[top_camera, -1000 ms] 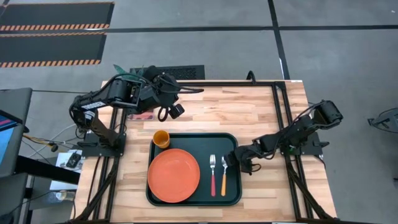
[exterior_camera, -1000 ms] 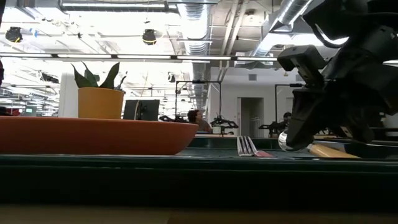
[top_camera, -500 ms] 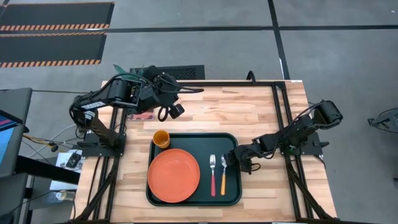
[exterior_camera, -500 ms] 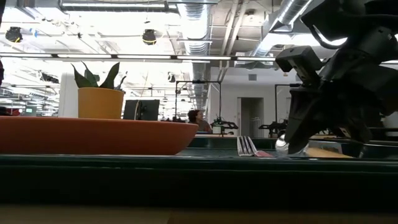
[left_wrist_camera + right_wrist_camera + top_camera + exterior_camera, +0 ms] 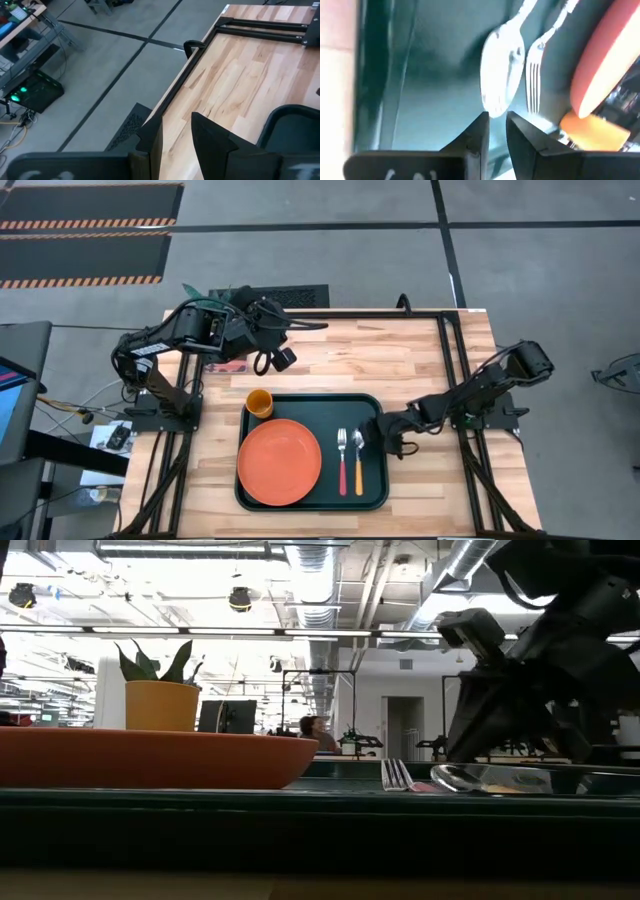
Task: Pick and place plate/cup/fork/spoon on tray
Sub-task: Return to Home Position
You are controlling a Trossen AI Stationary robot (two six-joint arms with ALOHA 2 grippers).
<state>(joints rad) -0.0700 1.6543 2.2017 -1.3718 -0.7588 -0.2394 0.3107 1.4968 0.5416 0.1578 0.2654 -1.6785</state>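
The dark tray [image 5: 375,405] lies on the wooden table. On it are the orange plate [image 5: 280,463] at the left and the red-handled fork [image 5: 342,465] beside the orange-handled spoon [image 5: 359,463] at the right, tines and bowl toward the far edge. The orange-yellow cup [image 5: 259,402] stands at the tray's far left corner. My right gripper [image 5: 383,436] hovers just right of the spoon's bowl [image 5: 500,75], open by a narrow gap [image 5: 497,122] and empty. My left gripper [image 5: 275,360] hangs over the table's far left part, its fingers a little apart [image 5: 177,125], empty.
A potted plant [image 5: 205,295] stands at the table's far left edge behind my left arm. A small red object [image 5: 232,367] lies on the wood under that arm. Bare wood lies between the tray's far rim and the black frame rail [image 5: 440,315].
My right gripper has let go of the spoon's bowl, risen a little and shifted slightly toward the table's far edge. The spoon's bowl, held just above the tray before, has come down and now lies flat on the tray beside the fork.
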